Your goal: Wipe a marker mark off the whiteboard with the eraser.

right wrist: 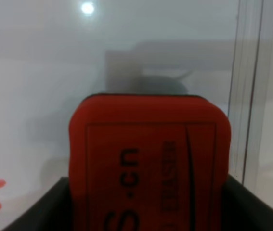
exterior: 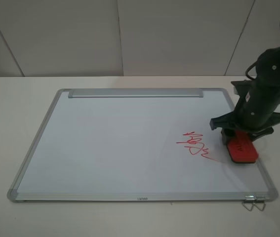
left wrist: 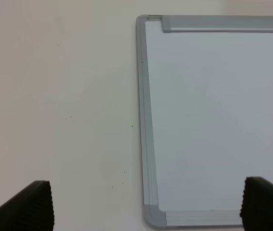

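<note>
Dark green-black right arm (exterior: pixel 268 94), looped black cables; ribbed black fingers (left wrist: pixel 30 207).

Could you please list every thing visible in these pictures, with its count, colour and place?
whiteboard: one, white with silver frame, flat on the table
tray bar: one, silver, along the board's far edge
mark: one, red scribble, on the board's right part, beside the eraser
eraser: one, red with dark lettering, near the board's right edge, in the right gripper
clip: one, metal, at the board's near right corner
table: one, cream, under the board
right gripper: black, shut on the eraser
left gripper: black, open, pointed toward the board's left edge
</note>
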You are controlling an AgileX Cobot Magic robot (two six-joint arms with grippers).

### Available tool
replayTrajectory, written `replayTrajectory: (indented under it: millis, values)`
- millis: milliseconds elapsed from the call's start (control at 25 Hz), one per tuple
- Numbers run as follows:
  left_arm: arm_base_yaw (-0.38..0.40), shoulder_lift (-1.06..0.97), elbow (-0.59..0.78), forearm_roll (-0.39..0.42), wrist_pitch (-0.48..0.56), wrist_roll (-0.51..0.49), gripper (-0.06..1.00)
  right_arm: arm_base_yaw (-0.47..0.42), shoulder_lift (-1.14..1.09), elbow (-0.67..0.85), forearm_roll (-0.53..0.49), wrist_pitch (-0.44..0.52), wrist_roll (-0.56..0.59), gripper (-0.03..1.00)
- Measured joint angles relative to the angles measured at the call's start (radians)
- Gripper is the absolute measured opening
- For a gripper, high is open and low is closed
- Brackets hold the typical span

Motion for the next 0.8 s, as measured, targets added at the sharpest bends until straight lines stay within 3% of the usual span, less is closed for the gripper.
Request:
replayTrajectory:
  millis: [320, 520, 800]
  values:
    - [0.0, 0.0, 0.0, 0.0, 0.0, 0.0, 0.77, 0.0, 0.0, 0.017, 0.02, -0.034, 0.034, 0.51]
    - [0.0, 0.0, 0.0, 0.0, 0.0, 0.0, 0.77, 0.002, -0.005, 0.017, 0.02, -0.034, 0.035, 0.65]
    - [0.0, 0.0, 0.0, 0.0, 0.0, 0.0, 0.77, -0.007, -0.133, 0.017, 0.001, 0.01, -0.009, 0.69]
